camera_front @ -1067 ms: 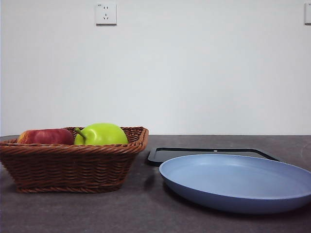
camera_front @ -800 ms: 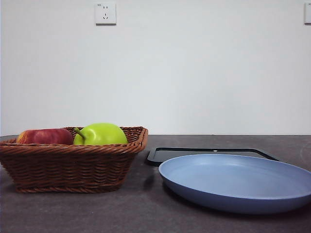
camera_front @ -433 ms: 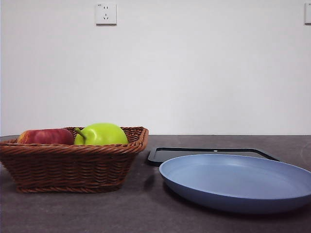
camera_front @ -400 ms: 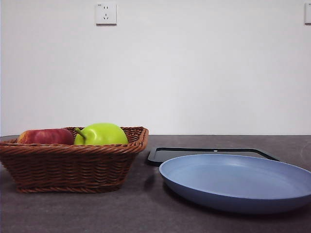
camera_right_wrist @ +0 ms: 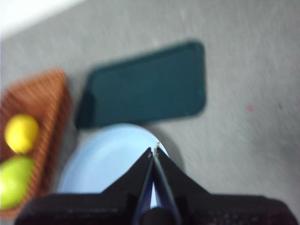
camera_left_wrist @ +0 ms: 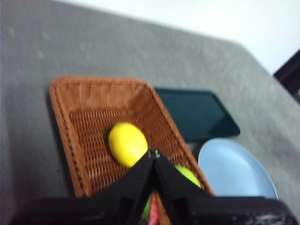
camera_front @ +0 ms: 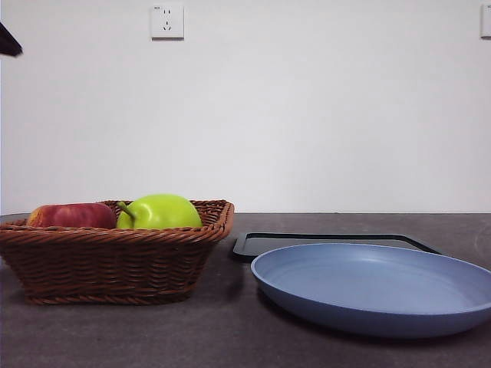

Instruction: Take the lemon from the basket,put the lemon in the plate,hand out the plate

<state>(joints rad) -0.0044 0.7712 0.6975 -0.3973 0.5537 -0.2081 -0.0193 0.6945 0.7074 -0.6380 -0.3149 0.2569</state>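
Newly entered since half a second ago: one black arm tip [camera_front: 9,41] at the top left corner of the front view, where nothing showed before. All table items unchanged in position.

Basket [camera_front: 115,253]: one, brown woven wicker, rectangular with flared sides, standing on the table to the left in the front view.

Lemon [camera_left_wrist: 127,143]: one, oval, yellow, lying on the basket floor. Seen in both wrist views; in the front view it is hidden behind the basket wall and the other fruit.

Green fruit [camera_front: 159,211]: two, in the basket, one bright green with a short stem, rising above the rim.

Red apple [camera_front: 71,215]: one, in the basket, beside the green fruit on its left in the front view.

Fruit total in basket: at least four.

Plate [camera_front: 376,287]: one, round, shallow, matte blue, low rim, bare, resting on the table near the basket, on its right in the front view and not touching it.

Black tray [camera_front: 334,244]: one, flat, rectangular, lying behind the plate, with its left end near the basket's right side.

Wall socket [camera_front: 167,21]: one whole, white, on the wall above the basket.

Left gripper [camera_left_wrist: 153,152]: one, above the basket, jaw tips meeting in a point, nothing between them; lemon just beyond the tips.

Right gripper [camera_right_wrist: 154,150]: one, above the plate, jaw tips closed together, holding nothing. Picture blurred.
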